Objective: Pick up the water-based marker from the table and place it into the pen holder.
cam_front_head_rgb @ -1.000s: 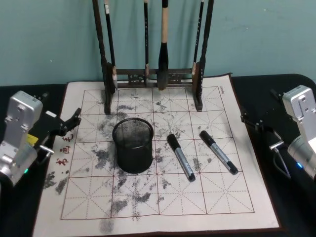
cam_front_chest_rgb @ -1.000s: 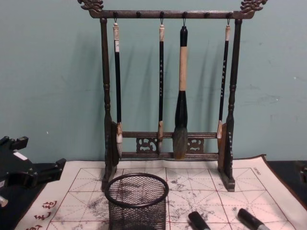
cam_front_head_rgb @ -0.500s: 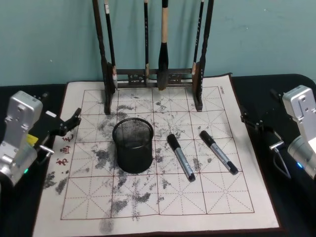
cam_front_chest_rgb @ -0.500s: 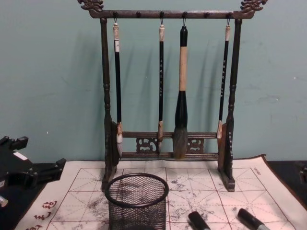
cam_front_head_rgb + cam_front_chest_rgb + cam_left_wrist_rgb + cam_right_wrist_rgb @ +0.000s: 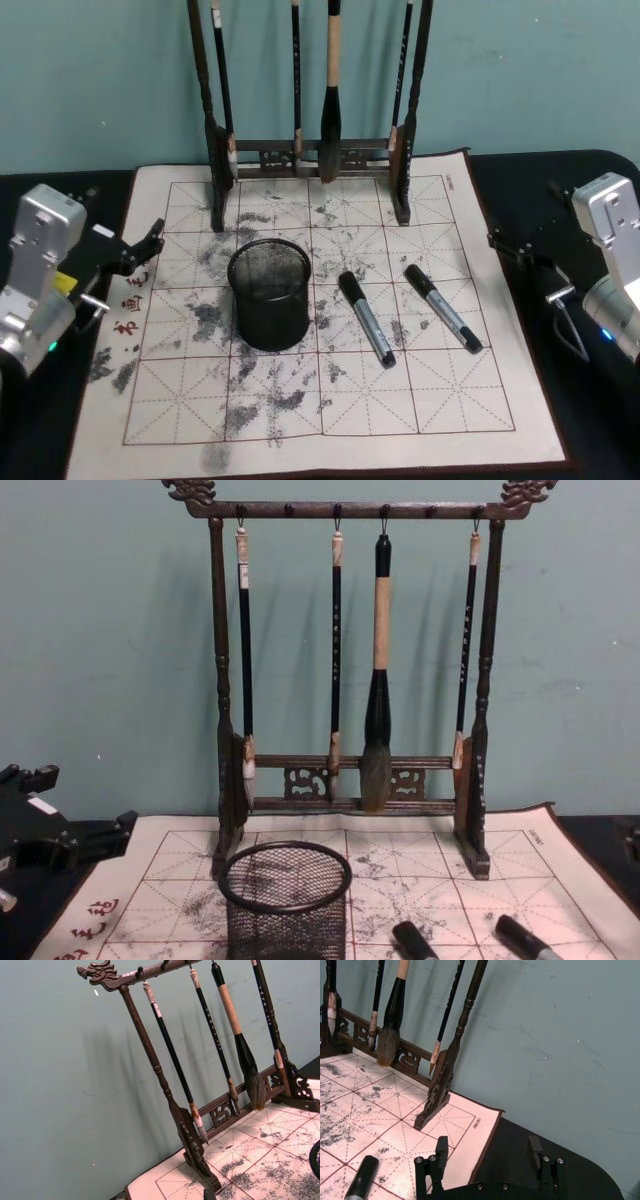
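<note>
Markers (image 5: 366, 318) lie on the mat (image 5: 420, 400) beside the pen holder (image 5: 268, 300); left gripper (image 5: 85, 800) and right gripper (image 5: 487, 1152) gape wide

— Where is the left arm?
— The left arm (image 5: 40, 272) sits low at the robot's left side, its silver wrist upright. The left gripper (image 5: 143, 250) points inward, fingers apart.
— And the right?
— Much the same. The right arm (image 5: 612, 255) is low at the right side. The right gripper (image 5: 488, 1149) faces inward, its two black fingers (image 5: 441, 1152) spread wide.
</note>
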